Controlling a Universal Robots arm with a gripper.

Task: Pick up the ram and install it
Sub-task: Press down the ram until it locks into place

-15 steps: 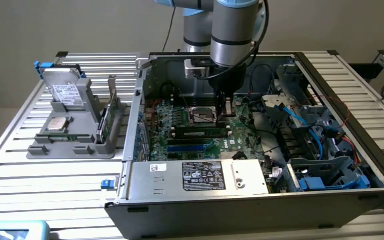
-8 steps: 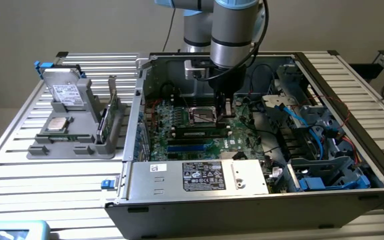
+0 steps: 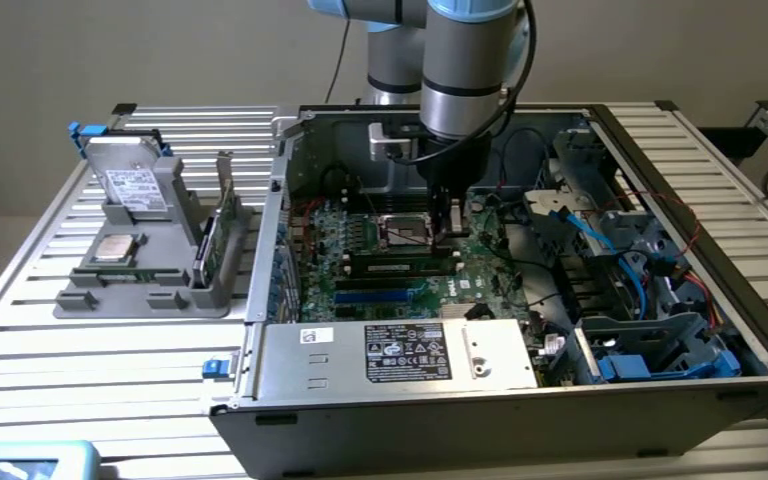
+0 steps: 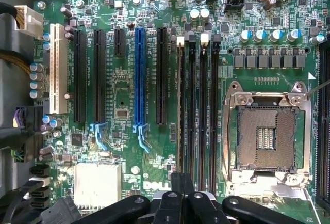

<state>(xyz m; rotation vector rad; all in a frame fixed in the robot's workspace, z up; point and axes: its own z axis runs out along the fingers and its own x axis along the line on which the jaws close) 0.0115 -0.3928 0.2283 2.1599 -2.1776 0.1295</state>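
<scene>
1. Closest to the lens stands the open computer case [image 3: 491, 420], a box of grey sheet metal. It holds the green motherboard [image 3: 357, 285], bundles of black and blue cable, and blue plastic drive bays.
2. Under it lies a table [image 3: 37, 330] of ribbed aluminium slats.
3. From above, the robot arm [image 3: 464, 70], a smooth silver-grey tube with a pale blue joint cap, reaches down into the case.
4. Along the case's near wall sits a bare-metal power supply [image 3: 398, 350] bearing a black-and-white label.
5. On the table at the exterior view's left rests a matte grey plastic fixture [image 3: 144, 295]. It holds a flat silver drive [image 3: 131, 185], a square metal-capped processor [image 3: 120, 247] and an upright green card [image 3: 231, 235].
6. On the motherboard, the wrist view shows long black expansion slots, one blue slot [image 4: 139, 74], one white slot [image 4: 58, 69], and a square processor socket [image 4: 268, 136] framed in shiny steel.
7. Four narrow black memory slots [image 4: 203, 105] run side by side between the expansion slots and the socket.
8. The ram [image 3: 391, 268], a thin dark stick with a small white label, lies in the memory slots. Its long axis runs across the exterior view from left to right, just beside the socket.
9. The gripper [image 4: 181, 193], black and glossy, has its fingers pressed together with nothing between them. It hangs above the board near the socket and the ram [image 3: 444, 235]; whether it touches the stick cannot be told.
</scene>
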